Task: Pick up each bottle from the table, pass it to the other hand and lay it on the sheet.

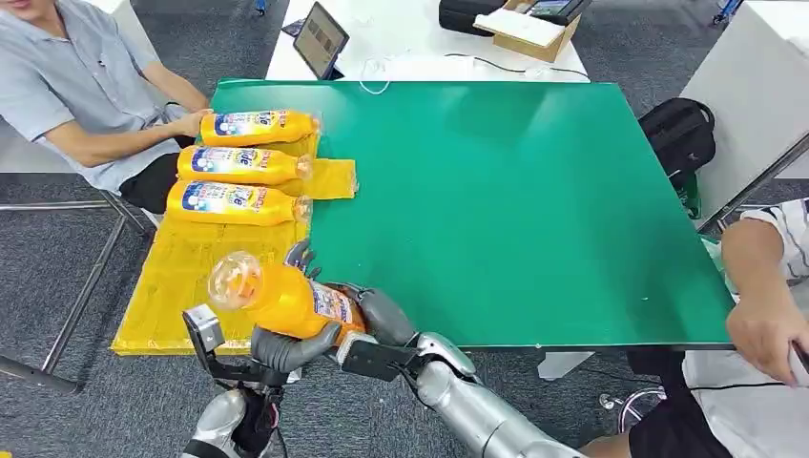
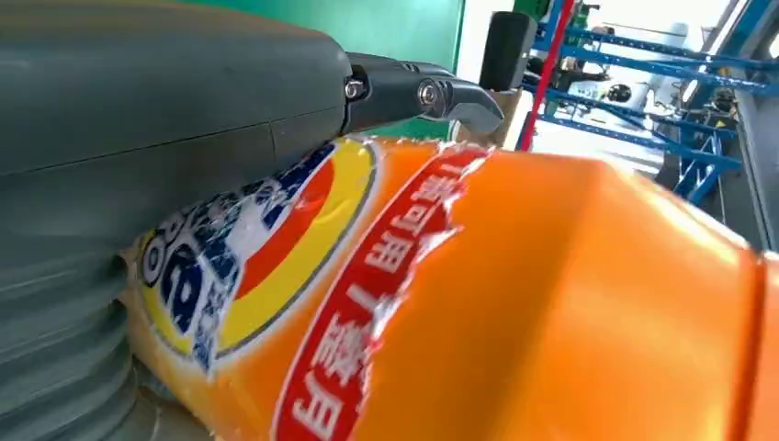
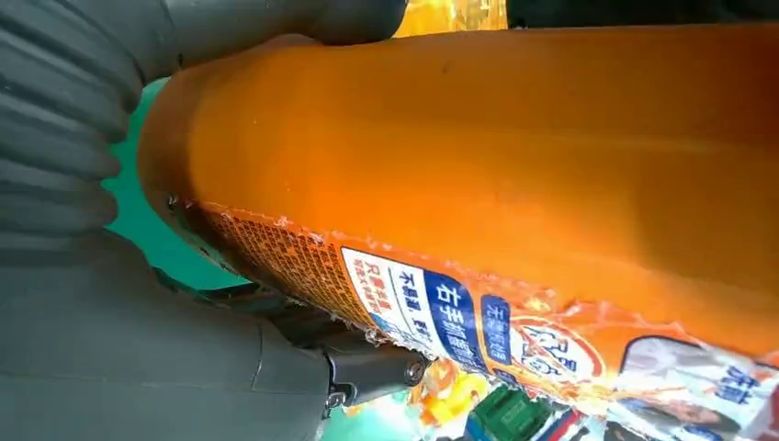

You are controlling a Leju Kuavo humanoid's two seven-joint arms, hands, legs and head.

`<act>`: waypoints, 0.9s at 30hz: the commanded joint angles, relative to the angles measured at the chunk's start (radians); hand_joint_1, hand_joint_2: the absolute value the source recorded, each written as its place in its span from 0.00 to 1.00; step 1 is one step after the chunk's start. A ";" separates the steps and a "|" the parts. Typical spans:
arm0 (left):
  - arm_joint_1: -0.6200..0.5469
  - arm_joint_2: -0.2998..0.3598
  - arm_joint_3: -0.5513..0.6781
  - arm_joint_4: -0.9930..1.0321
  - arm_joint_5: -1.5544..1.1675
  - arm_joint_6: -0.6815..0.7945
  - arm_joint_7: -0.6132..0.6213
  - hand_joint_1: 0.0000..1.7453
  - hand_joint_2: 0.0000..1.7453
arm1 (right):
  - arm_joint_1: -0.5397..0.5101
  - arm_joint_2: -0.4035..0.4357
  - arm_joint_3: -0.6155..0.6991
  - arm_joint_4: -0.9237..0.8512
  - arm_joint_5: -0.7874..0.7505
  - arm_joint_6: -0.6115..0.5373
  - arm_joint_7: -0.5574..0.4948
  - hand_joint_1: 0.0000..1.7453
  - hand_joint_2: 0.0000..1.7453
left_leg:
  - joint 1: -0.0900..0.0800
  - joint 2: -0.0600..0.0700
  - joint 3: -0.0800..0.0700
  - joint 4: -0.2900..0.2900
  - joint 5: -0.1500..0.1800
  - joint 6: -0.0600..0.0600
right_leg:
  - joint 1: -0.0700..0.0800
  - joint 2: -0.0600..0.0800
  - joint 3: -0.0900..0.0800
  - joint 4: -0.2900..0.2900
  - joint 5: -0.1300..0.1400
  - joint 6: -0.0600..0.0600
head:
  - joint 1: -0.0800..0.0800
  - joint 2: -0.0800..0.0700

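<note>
Green table (image 1: pixel 515 200) with a yellow sheet (image 1: pixel 181 277) at its left edge, three orange bottles (image 1: pixel 238 164) on it.

Three bottles (image 1: pixel 250 164) lie side by side on the sheet (image 1: pixel 181 277) at the table's (image 1: pixel 515 210) left edge; a fourth bottle (image 1: pixel 281 298) sits lower, near the frame's bottom.

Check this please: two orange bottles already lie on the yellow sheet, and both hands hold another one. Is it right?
Not quite: three bottles lie on the yellow sheet, as the head view shows. The rest holds: the left hand and right hand both hold another orange bottle.
</note>
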 commanded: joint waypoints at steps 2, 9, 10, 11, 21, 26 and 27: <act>-0.097 0.009 -0.041 0.092 0.053 -0.034 0.040 1.00 1.00 | -0.022 0.015 0.123 0.097 -0.029 0.017 0.001 1.00 1.00 | 0.000 -0.002 0.002 -0.001 0.000 -0.001 | 0.000 -0.002 0.002 0.000 -0.001 -0.001 | 0.000 0.000; -0.077 0.023 -0.017 0.074 0.132 -0.100 0.051 1.00 1.00 | 0.003 0.020 0.104 0.049 -0.091 0.017 0.001 0.00 0.00 | 0.000 -0.001 0.003 0.000 -0.001 -0.001 | 0.000 -0.001 0.003 0.000 -0.002 -0.002 | 0.000 0.000; -0.074 0.030 -0.026 0.064 0.143 -0.133 0.052 1.00 1.00 | 0.023 0.006 0.123 -0.002 -0.096 0.025 0.001 0.00 0.00 | 0.001 0.000 0.005 0.000 -0.002 -0.001 | 0.001 0.000 0.005 0.000 -0.002 -0.002 | 0.000 0.000; -0.073 0.031 -0.028 0.061 0.147 -0.142 0.051 1.00 1.00 | 0.027 0.003 0.128 -0.011 -0.096 0.025 0.001 0.00 0.00 | 0.001 -0.001 0.003 0.000 -0.001 -0.001 | 0.001 0.000 0.003 0.000 -0.002 -0.002 | 0.000 0.000; -0.069 0.037 -0.033 0.036 0.173 -0.185 0.047 1.00 1.00 | 0.047 -0.016 0.138 -0.068 -0.126 0.033 0.001 0.00 0.00 | 0.001 -0.002 0.004 0.001 -0.002 -0.001 | 0.001 -0.002 0.005 0.000 -0.003 -0.002 | 0.000 0.000; -0.100 0.046 0.025 0.034 0.177 -0.122 0.073 1.00 1.00 | 0.077 -0.022 0.096 -0.134 -0.171 -0.005 0.001 0.00 0.00 | 0.001 -0.002 0.002 0.001 -0.002 -0.001 | 0.001 -0.002 0.003 0.001 -0.002 -0.002 | 0.000 0.000; -0.131 0.047 0.053 0.067 0.169 -0.069 0.091 1.00 1.00 | 0.091 -0.024 0.082 -0.163 -0.171 -0.027 0.001 0.00 0.00 | 0.001 -0.002 0.005 0.001 -0.003 -0.001 | 0.001 -0.002 0.005 0.001 -0.004 -0.003 | 0.000 0.000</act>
